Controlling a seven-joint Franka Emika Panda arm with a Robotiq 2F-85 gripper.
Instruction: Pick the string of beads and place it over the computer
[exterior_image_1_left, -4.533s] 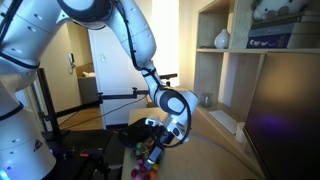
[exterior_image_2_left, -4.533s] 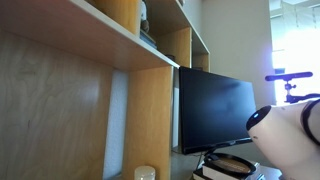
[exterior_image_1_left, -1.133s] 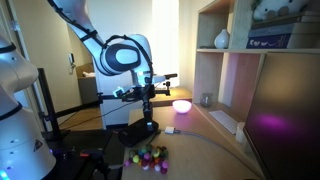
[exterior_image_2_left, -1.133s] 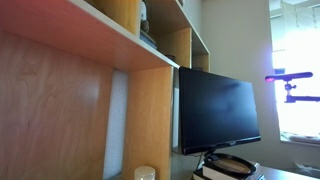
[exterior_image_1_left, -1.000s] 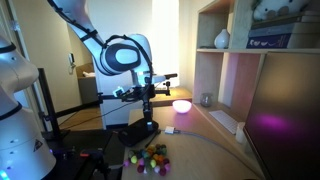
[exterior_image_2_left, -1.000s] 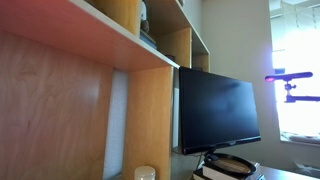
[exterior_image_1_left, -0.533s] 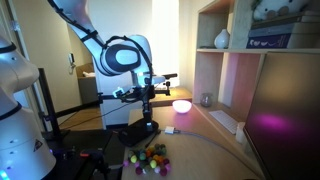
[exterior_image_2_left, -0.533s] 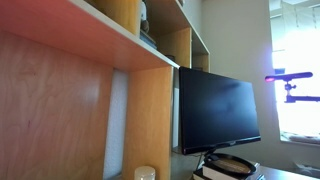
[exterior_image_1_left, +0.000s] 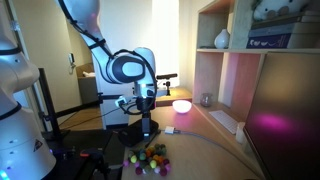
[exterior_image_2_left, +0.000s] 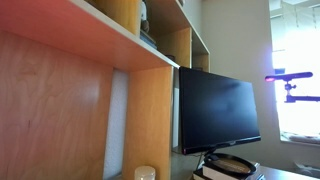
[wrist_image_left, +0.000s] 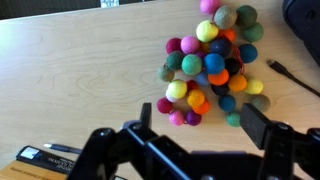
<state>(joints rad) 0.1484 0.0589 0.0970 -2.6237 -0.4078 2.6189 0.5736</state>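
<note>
Jaws: spread apart, nothing clamped between them, hanging over the tabletop (wrist_image_left: 80, 70).
String of beads (wrist_image_left: 210, 62): bunched in a loose heap on the tabletop, just ahead of the tips, not gripped.
Exterior view: heap (exterior_image_1_left: 150, 157) lies just below the jaws.

Both exterior views share the monitor (exterior_image_2_left: 215, 110); wrist looks down close

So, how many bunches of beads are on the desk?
1. The beads lie as a single bunch on the desk, to the right in the wrist view; an exterior view shows the same bunch. More could be hidden outside the views.
</note>
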